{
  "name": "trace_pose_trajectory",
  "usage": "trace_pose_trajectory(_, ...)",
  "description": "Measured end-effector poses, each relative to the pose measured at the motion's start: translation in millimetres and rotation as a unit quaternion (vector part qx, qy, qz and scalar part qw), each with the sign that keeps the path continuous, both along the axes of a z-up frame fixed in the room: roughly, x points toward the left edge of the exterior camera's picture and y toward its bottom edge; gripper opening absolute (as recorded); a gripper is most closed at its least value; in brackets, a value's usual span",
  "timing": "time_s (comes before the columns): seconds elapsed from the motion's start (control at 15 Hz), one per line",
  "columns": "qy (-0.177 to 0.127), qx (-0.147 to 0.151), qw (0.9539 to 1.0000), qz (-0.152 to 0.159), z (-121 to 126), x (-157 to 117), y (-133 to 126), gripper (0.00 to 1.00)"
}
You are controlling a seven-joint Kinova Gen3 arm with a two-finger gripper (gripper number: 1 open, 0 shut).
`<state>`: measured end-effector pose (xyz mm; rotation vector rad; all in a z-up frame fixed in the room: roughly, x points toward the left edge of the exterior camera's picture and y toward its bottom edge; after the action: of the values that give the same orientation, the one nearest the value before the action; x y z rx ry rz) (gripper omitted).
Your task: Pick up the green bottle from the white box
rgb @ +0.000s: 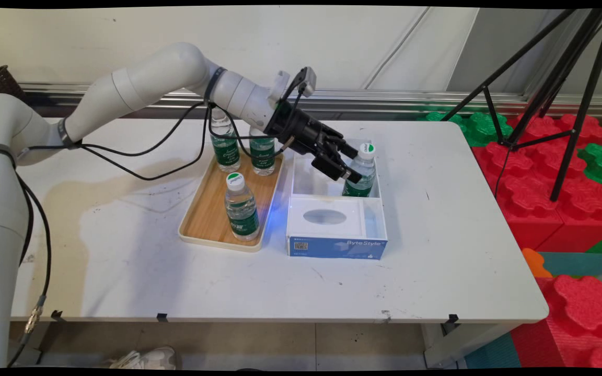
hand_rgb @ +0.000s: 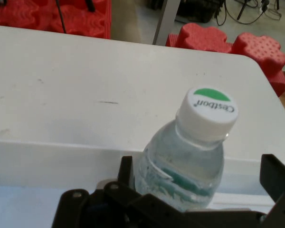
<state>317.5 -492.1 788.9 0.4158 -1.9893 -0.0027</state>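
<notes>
The black gripper (rgb: 347,166) is open around a water bottle (rgb: 361,172) inside the white box's (rgb: 379,209) far compartment. The bottle stands upright, white-and-green cap (hand_rgb: 208,110) pointing up, and the wooden tray (rgb: 212,209) holds three more bottles (rgb: 240,208).

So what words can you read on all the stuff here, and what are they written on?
"Cestbon": on the white cap of the bottle between the fingers of the gripper.
"ByteStyle": on the blue front of the white box.
Green labels on the three bottles in the wooden tray: too small to read.
QR code and small print on the box front: too small to read.
</notes>
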Motion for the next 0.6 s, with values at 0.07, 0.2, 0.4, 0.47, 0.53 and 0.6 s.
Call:
trace_pose_trajectory(0.07, -0.001, 0.001, 1.0000, 0.000, -3, -1, -1, 1.00)
trace_pose_trajectory(0.2, -0.002, 0.003, 1.0000, 0.000, -8, -4, -3, 1.00)
trace_pose_trajectory(0.4, -0.003, 0.004, 1.0000, 0.001, -12, -7, -7, 1.00)
trace_pose_trajectory(0.47, -0.003, 0.004, 1.0000, 0.002, -13, -8, -8, 1.00)
trace_pose_trajectory(0.53, -0.003, 0.004, 1.0000, 0.002, -14, -9, -9, 1.00)
trace_pose_trajectory(0.6, -0.003, 0.004, 1.0000, 0.003, -15, -10, -11, 1.00)
